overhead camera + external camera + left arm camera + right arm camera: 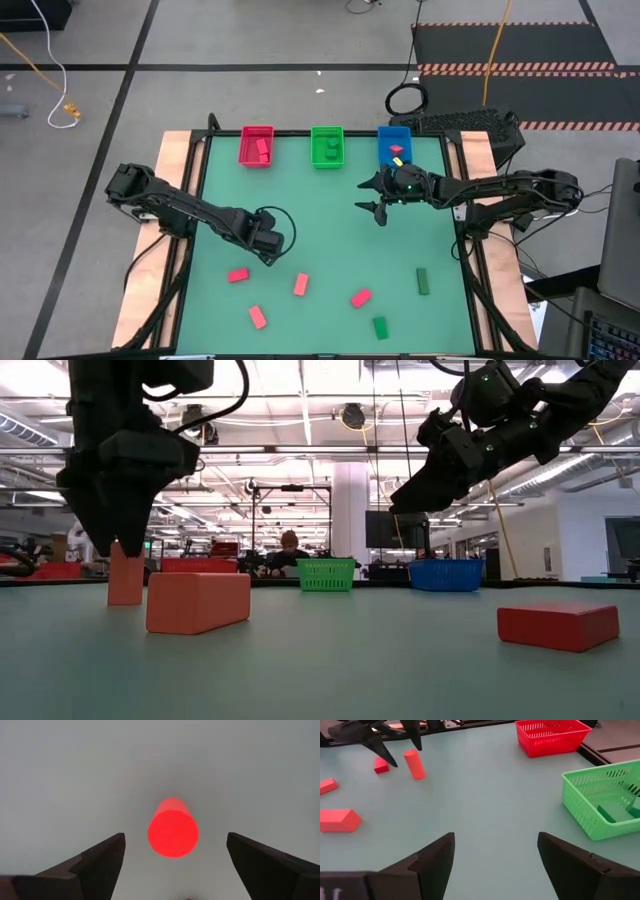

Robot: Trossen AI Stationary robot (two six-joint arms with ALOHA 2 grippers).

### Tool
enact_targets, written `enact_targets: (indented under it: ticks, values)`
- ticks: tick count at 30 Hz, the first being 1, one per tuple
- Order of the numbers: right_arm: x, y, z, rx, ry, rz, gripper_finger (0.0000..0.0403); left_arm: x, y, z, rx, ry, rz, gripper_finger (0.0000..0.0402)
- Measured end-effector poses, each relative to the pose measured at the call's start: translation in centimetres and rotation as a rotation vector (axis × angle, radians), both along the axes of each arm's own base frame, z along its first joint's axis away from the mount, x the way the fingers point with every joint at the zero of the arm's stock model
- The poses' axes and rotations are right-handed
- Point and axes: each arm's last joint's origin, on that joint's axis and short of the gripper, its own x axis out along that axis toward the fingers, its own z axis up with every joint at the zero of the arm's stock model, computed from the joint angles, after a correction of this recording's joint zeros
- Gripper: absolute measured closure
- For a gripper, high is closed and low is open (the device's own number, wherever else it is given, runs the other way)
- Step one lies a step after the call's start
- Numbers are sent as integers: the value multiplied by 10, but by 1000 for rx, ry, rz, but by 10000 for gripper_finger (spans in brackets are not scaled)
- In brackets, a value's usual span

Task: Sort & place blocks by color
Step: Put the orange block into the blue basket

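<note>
My left gripper (175,839) is open and points down over a red cylinder block (172,832) that stands upright on its end on the green mat. Its fingers stand on either side of the block with a gap on each side; the right wrist view shows them just above its top (414,763). In the high view the left gripper (270,245) hides the block. My right gripper (375,203) is open and empty. It hovers above the mat in front of the green bin (327,146) and the blue bin (395,145). Several red blocks (301,285) and two green blocks (422,280) lie flat near the near edge.
A red bin (257,145), the green bin and the blue bin stand in a row at the far edge, and each holds small pieces. The middle of the mat (330,230) lies between the two grippers. A red block (198,601) lies close to the upright cylinder (126,573).
</note>
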Motion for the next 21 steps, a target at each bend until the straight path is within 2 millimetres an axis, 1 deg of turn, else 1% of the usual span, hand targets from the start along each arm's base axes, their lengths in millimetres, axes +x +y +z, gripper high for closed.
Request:
enact_targets:
  ticks: [8,18,21]
  values:
    - [0,0,0,0,1,-1,126,-2,1,-8,6,-8,10,50]
    - [0,0,0,0,2,-1,126,-1,1,-8,7,-32,37,51]
    - [0,0,0,0,2,-1,126,-1,1,-8,17,-35,52,63]
